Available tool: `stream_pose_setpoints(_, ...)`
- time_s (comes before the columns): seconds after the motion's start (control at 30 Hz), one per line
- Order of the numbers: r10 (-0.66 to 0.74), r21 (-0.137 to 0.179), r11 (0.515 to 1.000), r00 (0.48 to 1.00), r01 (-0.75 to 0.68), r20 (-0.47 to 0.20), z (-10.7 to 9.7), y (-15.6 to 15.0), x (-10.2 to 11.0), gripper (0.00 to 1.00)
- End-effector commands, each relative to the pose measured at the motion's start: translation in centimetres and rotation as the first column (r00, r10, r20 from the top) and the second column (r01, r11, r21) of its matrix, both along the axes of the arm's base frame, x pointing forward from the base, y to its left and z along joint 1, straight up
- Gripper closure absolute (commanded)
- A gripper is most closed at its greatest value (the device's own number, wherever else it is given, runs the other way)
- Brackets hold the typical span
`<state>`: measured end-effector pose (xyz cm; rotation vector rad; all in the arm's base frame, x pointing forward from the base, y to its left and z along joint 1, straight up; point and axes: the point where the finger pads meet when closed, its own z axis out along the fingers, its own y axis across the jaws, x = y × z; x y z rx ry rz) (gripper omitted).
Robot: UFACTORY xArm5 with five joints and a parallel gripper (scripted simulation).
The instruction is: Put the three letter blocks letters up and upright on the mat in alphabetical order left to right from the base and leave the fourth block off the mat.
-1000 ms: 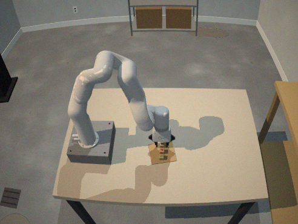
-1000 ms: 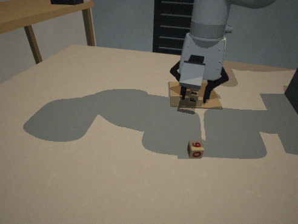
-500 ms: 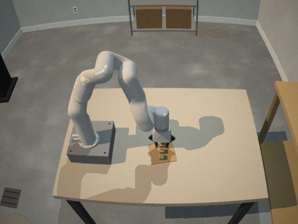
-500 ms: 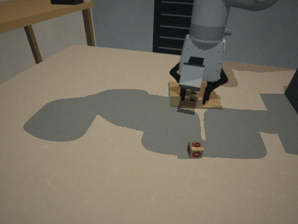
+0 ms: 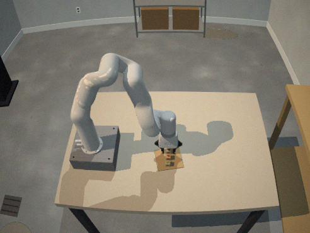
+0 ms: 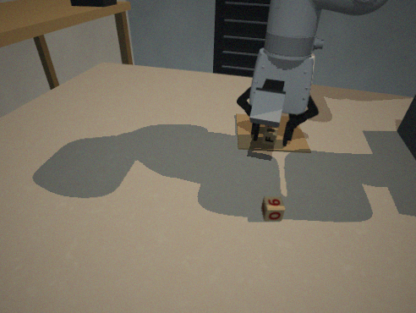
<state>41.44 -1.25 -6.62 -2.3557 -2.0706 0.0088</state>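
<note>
The gripper (image 6: 270, 139) is seen just right of centre in the upper half of the exterior view, pointing straight down over the mat (image 6: 299, 144). Its two dark fingers (image 6: 254, 132) are held part-way apart and straddle the row of blocks on the mat; whether a block is actually pinched between them cannot be told, since the gripper body hides the contact. In the top view, the gripper (image 5: 168, 152) is found slightly below centre, at the upper edge of the mat (image 5: 177, 164).

Three lettered blocks (image 5: 169, 159) are counted on the mat, in one close row running away from the gripper. One shows a red mark, one a green mark and one a dark mark; the letters themselves are too small to read. In the exterior view only a dark "F" on the nearest block (image 6: 268, 138) can be made out.

A fourth block (image 6: 273, 208), marked with red "9" and "0", is seen lower in the exterior view, well apart from the mat, on the one table (image 6: 106, 254).
</note>
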Motion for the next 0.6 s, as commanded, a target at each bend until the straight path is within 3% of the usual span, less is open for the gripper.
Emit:
stream_pose_setpoints(0.0,0.0,0.0,1.0,1.0,0.0,0.003,0.09,0.0,0.13,0.43)
stream_pose_setpoints(0.33,0.0,0.0,1.0,1.0,0.0,0.003,0.09,0.0,0.13,0.43)
stream_pose_setpoints(0.37,0.0,0.0,1.0,1.0,0.0,0.003,0.09,0.0,0.13,0.58)
stream_pose_setpoints(0.57,0.0,0.0,1.0,1.0,0.0,0.003,0.09,0.0,0.13,0.58)
